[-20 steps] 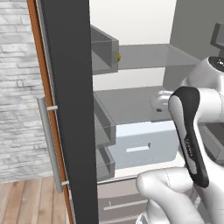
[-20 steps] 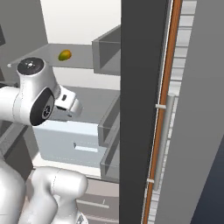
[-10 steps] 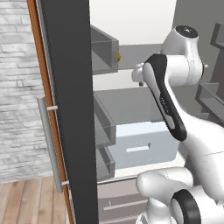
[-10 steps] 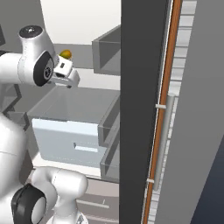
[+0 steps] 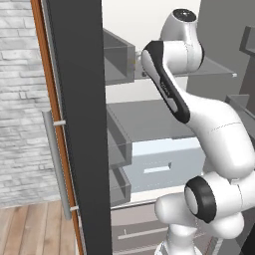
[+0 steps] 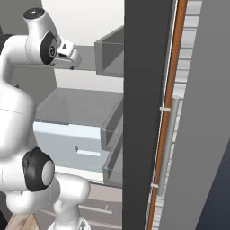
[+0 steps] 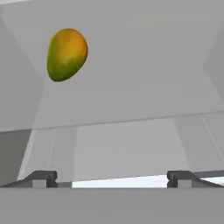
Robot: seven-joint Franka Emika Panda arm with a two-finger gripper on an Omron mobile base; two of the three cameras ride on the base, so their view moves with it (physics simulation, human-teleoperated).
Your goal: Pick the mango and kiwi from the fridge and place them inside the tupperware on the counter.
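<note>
The mango (image 7: 66, 54), orange-yellow with a green lower end, lies on the pale upper shelf (image 7: 131, 100) of the fridge, up and to the left in the hand view. My gripper (image 7: 113, 179) is open with nothing between its dark fingertips (image 7: 41, 177). It is short of the mango, which lies left of its centre line. From the right base camera my hand (image 6: 67, 50) reaches into the fridge at upper-shelf height, in front of where the mango lies. The kiwi, the tupperware and the counter are out of view.
The dark-grey open fridge door (image 5: 79, 124) with its silver bar handle (image 5: 57, 169) stands close on the left; the other door (image 6: 143, 112) is on the right. Grey door bins (image 6: 110, 56) flank the shelf. A pale drawer (image 5: 159, 162) sits closed below.
The arm has swung up from drawer height to the upper shelf. In the right base view the hand now covers the mango. The gripper has stayed open.
</note>
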